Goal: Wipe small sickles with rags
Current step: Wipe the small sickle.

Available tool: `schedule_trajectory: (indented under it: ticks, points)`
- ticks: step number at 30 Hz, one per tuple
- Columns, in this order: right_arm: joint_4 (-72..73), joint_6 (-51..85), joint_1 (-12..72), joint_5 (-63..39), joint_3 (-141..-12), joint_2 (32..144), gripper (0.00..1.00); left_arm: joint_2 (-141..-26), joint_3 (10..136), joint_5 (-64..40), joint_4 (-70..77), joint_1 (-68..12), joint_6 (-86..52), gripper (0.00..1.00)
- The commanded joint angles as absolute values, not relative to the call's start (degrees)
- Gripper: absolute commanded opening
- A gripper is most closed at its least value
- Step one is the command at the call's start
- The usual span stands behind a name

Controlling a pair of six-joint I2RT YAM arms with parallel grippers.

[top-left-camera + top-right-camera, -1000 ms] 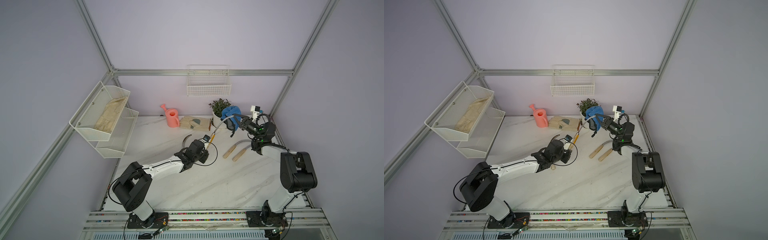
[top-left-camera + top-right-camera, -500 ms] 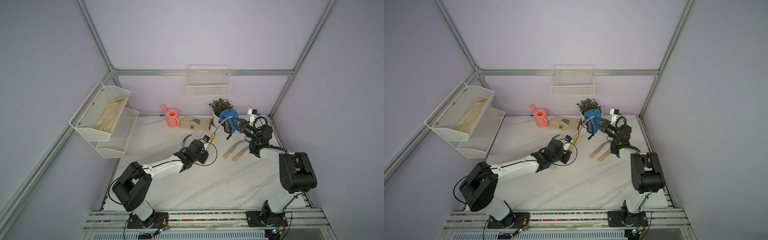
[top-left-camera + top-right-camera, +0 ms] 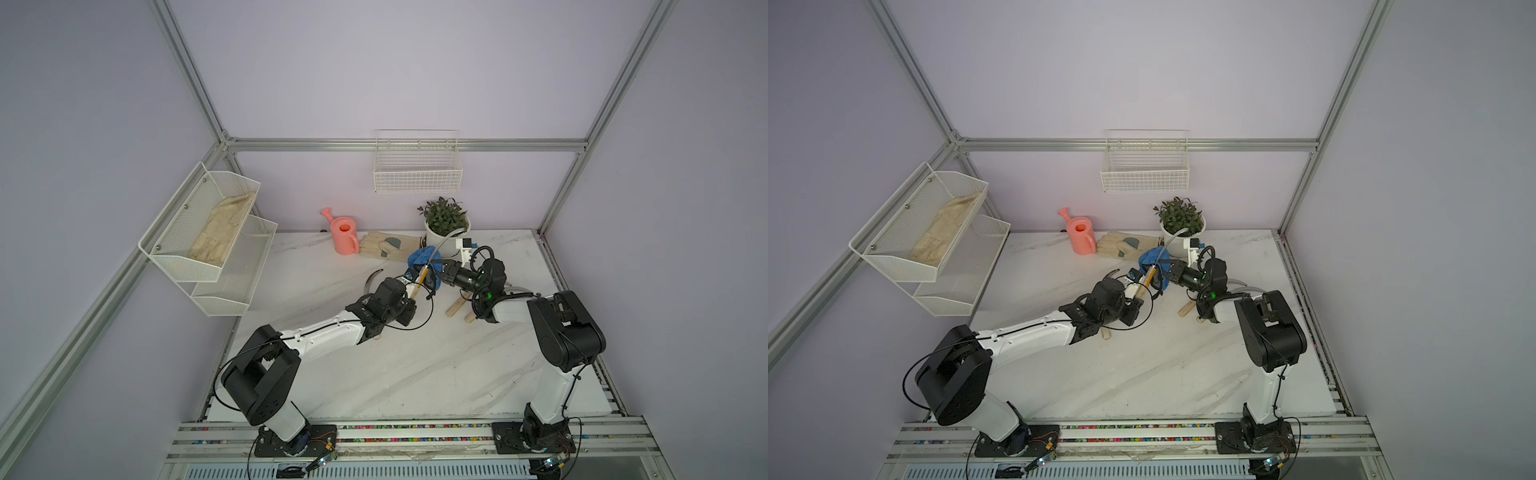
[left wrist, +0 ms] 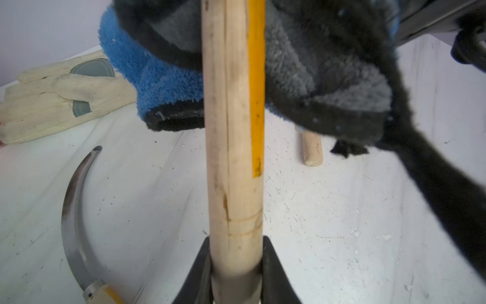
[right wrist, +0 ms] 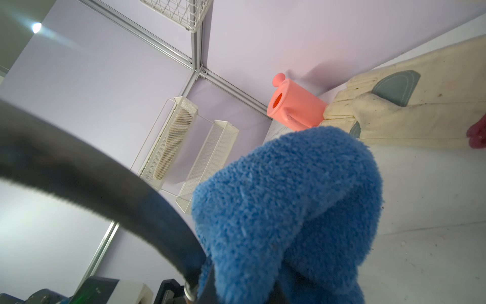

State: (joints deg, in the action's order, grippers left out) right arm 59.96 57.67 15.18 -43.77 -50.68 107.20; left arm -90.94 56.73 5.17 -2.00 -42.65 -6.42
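**Wipe step: rag at base of raised blade**

Noted left tool (image 4: 235, 265) clamped shut on small sickle (image 4: 231, 131) by its pale wooden handle, thin curved grey metal blade aloft, long axis 7 to 1 o'clock in both top views. Noted right tool (image 3: 436, 270) pinched shut on blue plush microfibre rag (image 5: 289, 210), touching handle top, 1 o'clock of left tool. Judged next: slide outward along smooth blade. Spare sickle (image 4: 71, 210) flat on white marble tabletop (image 3: 374, 374).
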Motion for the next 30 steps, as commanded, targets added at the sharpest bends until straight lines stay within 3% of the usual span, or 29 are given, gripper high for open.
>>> schedule_trajectory:
  ticks: [1,13,30]
  points:
    - [58.99,55.23,16.10,-44.60,-52.35,102.55,0.00,-88.42,56.71,3.25,1.66,-43.05,-5.62,0.00]
    - [55.24,59.90,7.62,-45.14,-57.12,91.06,0.00,-88.74,56.95,3.16,1.32,-43.05,-5.29,0.00]
    - [55.37,61.63,2.80,-45.09,-54.48,83.36,0.00,-89.95,57.83,3.69,0.49,-43.05,-4.83,0.00]
